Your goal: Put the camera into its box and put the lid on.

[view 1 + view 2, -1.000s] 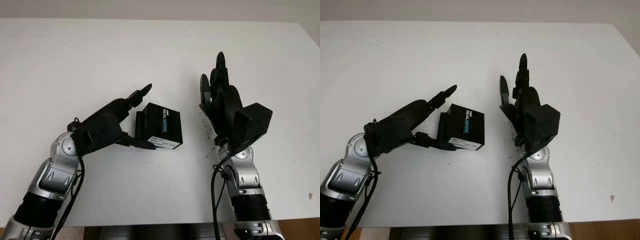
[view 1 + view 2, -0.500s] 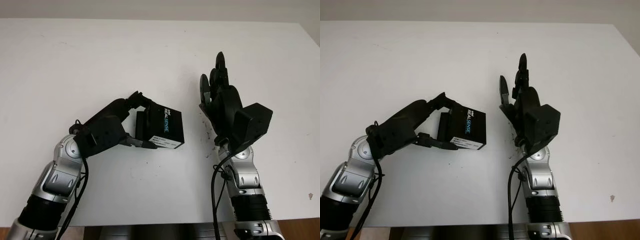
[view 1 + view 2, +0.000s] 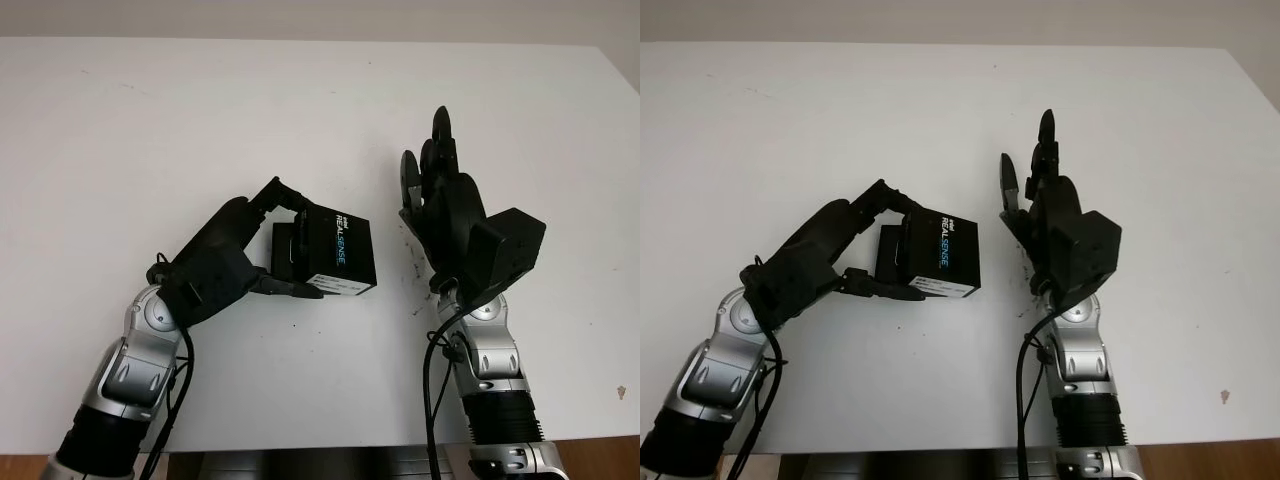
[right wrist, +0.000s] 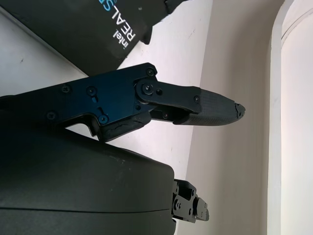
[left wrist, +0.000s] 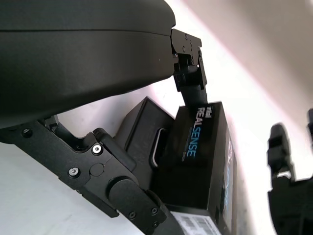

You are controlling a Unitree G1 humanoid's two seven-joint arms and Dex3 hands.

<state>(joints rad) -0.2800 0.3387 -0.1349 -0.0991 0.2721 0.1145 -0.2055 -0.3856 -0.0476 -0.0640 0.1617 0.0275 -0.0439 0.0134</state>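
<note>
The white matte table [image 3: 150, 120] runs wide and bare on every side of the work, its far edge near the top of the head views and its near edge at the bottom, so there is plenty of room all around. Near the middle lies the black rectangular cardboard camera box [image 3: 335, 257] with pale "RealSense" lettering on its lid (a white label shows on its near face). The black three-fingered left hand [image 3: 250, 250] pinches the box from its left side: one finger hooks over the far corner, another presses along the near edge. The black three-fingered right hand [image 3: 440, 200] stands upright just right of the box, apart from it, open and holding nothing.
</note>
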